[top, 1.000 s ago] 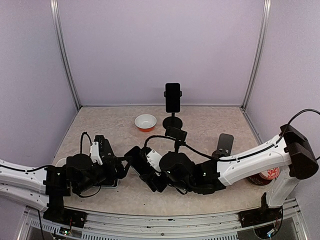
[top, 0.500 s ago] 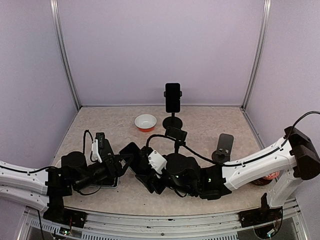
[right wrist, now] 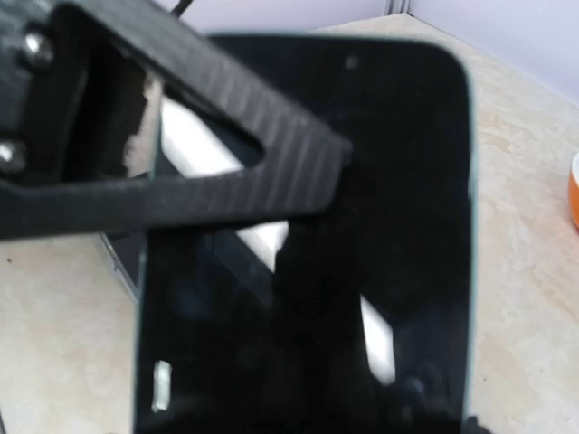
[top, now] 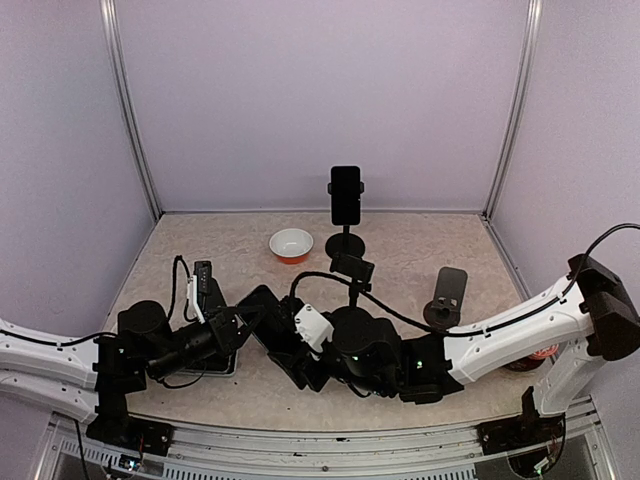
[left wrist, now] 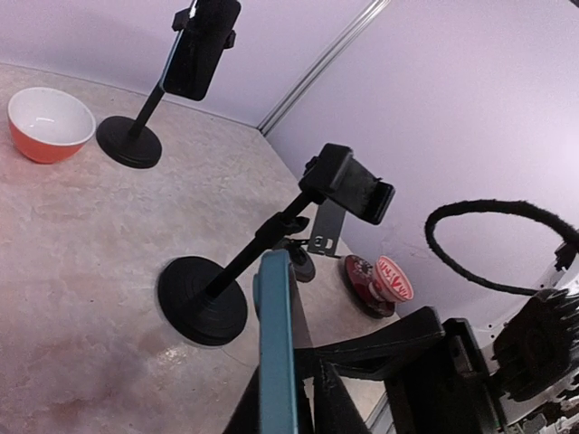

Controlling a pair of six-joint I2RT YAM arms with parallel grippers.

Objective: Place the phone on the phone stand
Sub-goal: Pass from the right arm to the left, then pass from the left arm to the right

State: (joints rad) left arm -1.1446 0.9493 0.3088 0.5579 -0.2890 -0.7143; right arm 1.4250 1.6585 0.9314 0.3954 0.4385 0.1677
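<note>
Phone point(top: 262, 306) hangs off the table point(top: 420, 240) at the near left, apart from the nearer phone stand point(left wrist: 271, 232). We see the left gripper point(top: 240, 318) pinching it across its faces, one finger flat over the screen, while the right gripper point(top: 290, 340) clasps it from the opposite side, jaws spread wide around it.

White links point(top: 520, 325), black joints point(top: 605, 315), looping black cables point(left wrist: 498, 205), black fingers point(left wrist: 330, 398).
</note>
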